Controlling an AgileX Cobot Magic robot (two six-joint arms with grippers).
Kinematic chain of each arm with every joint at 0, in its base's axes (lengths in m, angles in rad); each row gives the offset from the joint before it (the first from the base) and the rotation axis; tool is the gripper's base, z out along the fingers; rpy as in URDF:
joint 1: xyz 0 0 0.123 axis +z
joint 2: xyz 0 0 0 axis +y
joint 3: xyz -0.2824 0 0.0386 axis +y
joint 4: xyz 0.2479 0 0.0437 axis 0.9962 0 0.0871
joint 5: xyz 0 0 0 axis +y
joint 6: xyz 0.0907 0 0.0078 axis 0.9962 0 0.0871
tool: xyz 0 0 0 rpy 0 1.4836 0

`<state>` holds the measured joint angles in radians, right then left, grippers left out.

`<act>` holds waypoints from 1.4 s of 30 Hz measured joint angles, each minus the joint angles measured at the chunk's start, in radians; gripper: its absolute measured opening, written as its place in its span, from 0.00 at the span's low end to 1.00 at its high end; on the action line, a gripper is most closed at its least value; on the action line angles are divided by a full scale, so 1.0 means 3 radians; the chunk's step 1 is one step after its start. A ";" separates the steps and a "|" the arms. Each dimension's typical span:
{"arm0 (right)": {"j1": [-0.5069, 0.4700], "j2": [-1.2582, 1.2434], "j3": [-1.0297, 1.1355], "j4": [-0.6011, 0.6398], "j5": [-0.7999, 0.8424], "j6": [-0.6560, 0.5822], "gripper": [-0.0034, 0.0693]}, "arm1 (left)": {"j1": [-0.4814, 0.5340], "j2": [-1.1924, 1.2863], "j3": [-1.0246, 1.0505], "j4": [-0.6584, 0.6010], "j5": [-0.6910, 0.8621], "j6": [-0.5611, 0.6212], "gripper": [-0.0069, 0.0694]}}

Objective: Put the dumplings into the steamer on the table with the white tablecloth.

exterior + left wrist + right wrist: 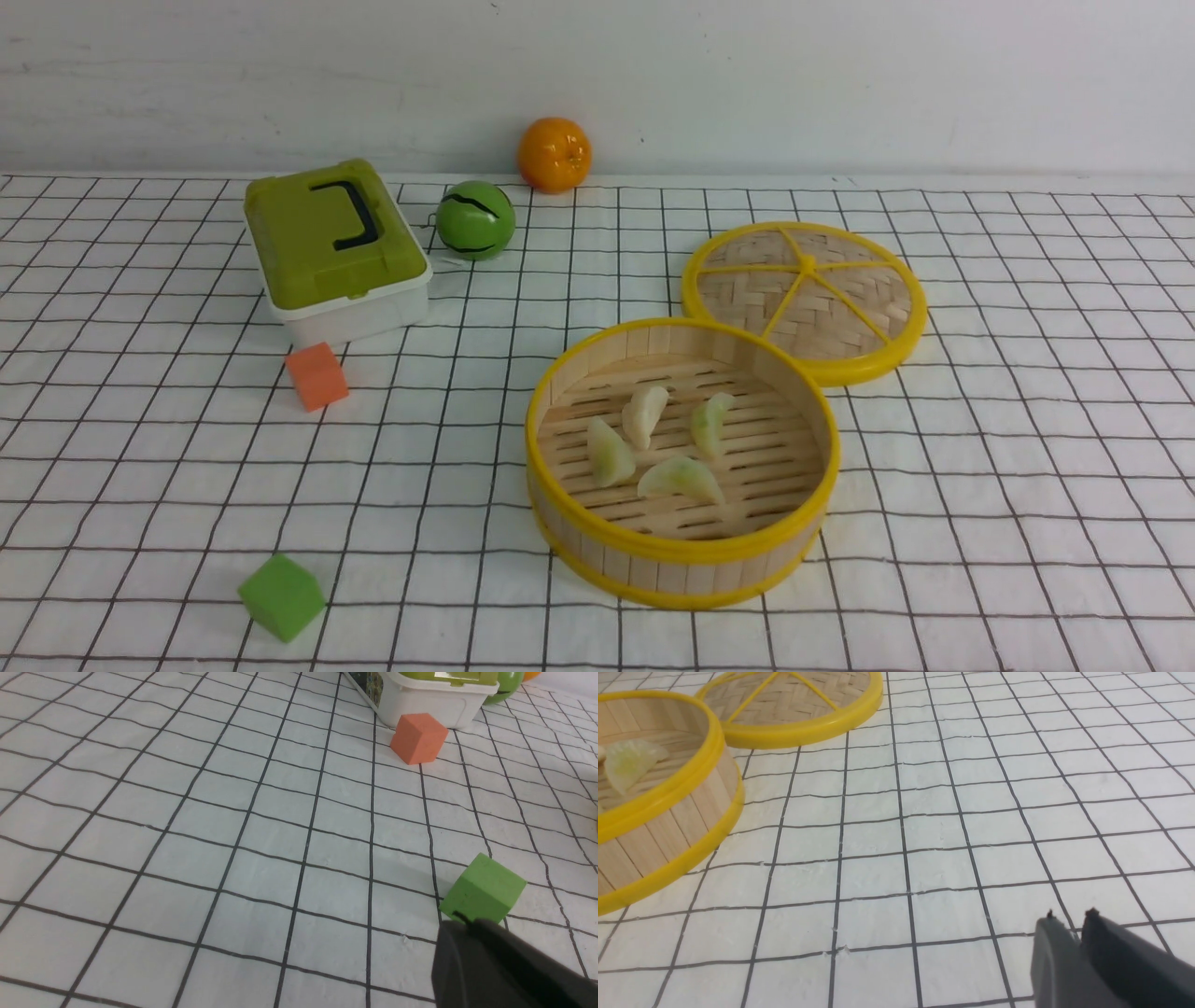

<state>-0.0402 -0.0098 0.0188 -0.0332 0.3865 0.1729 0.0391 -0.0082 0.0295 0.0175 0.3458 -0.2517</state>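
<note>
Looking into the steamer [560, 411], you see all four dumplings [653, 439] on its slatted floor, at about five o'clock from table [1027, 523] centre. Your left gripper [460, 924] is fully closed and empty beside the green cube [483, 893]. Your right gripper [1069, 917] shows a narrow gap between its tips, holding nothing, above the white tablecloth [924, 826].

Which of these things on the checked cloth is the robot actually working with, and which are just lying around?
Part of the job: four dumplings, already lying in the steamer; the white tablecloth.

Just lying about: steamer lid, green-lidded box, orange, green ball, orange cube, green cube.
</note>
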 joint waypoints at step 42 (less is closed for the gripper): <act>0.0000 0.0000 0.0000 0.0000 0.0000 0.0000 0.23 | 0.0000 0.0000 0.0000 -0.0008 -0.0007 0.0000 0.08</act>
<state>-0.0402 -0.0098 0.0188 -0.0332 0.3865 0.1729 0.0391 -0.0082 0.0295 0.0152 0.3437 -0.2517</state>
